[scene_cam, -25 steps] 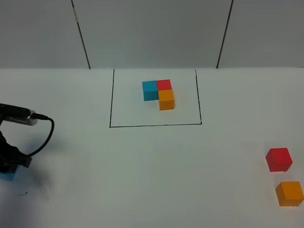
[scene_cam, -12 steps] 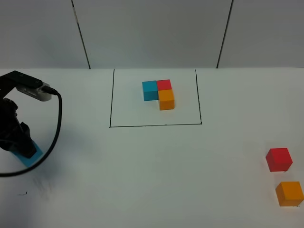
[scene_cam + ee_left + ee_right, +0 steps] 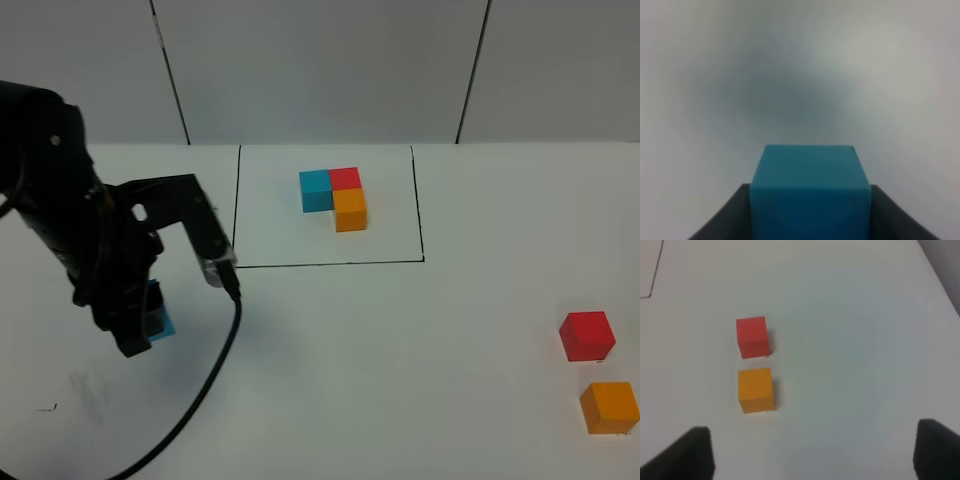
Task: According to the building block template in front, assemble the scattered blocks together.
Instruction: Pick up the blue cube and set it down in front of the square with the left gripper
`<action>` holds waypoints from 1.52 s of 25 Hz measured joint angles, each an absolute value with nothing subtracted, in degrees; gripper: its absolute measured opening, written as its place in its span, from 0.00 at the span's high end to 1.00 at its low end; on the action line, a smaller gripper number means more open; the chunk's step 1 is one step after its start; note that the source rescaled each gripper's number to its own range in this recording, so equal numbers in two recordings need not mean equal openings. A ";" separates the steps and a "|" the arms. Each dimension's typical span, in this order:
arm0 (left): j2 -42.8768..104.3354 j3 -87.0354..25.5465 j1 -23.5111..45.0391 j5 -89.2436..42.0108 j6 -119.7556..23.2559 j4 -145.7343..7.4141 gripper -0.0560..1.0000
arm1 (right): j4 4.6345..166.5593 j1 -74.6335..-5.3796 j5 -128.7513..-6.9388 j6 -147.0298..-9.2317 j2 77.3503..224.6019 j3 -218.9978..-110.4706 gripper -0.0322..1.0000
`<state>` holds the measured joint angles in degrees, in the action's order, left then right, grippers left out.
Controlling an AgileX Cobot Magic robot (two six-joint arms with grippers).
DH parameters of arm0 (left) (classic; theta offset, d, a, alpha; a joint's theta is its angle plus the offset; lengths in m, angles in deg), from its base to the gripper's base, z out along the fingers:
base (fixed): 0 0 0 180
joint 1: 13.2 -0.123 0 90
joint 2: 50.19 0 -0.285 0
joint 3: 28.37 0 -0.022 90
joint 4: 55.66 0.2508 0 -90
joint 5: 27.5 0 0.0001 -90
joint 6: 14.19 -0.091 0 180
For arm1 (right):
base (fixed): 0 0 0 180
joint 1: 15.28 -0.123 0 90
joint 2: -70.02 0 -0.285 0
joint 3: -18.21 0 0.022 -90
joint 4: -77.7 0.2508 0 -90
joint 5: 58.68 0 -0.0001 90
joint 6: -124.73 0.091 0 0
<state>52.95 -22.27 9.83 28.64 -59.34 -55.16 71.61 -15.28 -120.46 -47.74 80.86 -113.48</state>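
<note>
Exterior high view showed the left gripper point(image 3: 140, 335) over the left half of the white tabletop point(image 3: 400, 350), nearer the left edge than the middle. It was closed on the cyan block point(image 3: 160, 322), which showed only as a sliver of colour beside the dark arm. A black cable point(image 3: 225, 350) looped from the wrist down toward the near edge.

Left wrist view filled in the grip. The cyan block point(image 3: 809, 185) sat squarely between the two dark fingers point(image 3: 725, 220), one pressed to each side, with a soft blurred shadow on the surface beyond it. The block was held clear of the tabletop.

At the middle of the far edge stood the building block template point(image 3: 335, 195), inside a thin black frame point(image 3: 232, 220) drawn on the surface. Its cyan and red cubes sat side by side, touching. The orange one sat against the near face of the red, which made an L.

The red block point(image 3: 586, 335) and the orange block point(image 3: 609, 407) lay close to the right edge, toward the near right corner and well apart from the template. The red one lay farther back, and a small gap separated the two.

Right wrist view looked down on the same pair. The right gripper point(image 3: 812, 455) had its fingers point(image 3: 690, 455) spread wide and held nothing, with both blocks lying beyond the tips.
</note>
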 joint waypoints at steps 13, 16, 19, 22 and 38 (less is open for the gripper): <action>55.69 -22.27 16.80 20.93 -70.88 -55.66 0.95 | 71.61 -15.28 -120.46 -47.74 80.86 -113.48 0.33; 59.01 -22.34 16.80 19.85 -71.57 -56.03 0.95 | 71.61 -15.28 -120.46 -47.74 80.86 -113.48 0.33; 63.23 -25.11 16.80 20.25 -71.90 -57.59 0.95 | 71.61 -15.28 -120.46 -47.74 80.86 -113.48 0.33; 67.61 -31.05 16.80 22.15 -71.94 -60.77 0.95 | 71.61 -15.28 -120.46 -47.74 80.86 -113.48 0.33; 77.84 -45.79 16.87 31.15 -72.17 -61.11 0.95 | 71.61 -15.28 -120.46 -47.74 80.86 -113.48 0.33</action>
<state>77.84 -45.79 16.87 31.15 -72.17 -61.11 71.61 -15.28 -120.46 -47.74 80.86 -113.48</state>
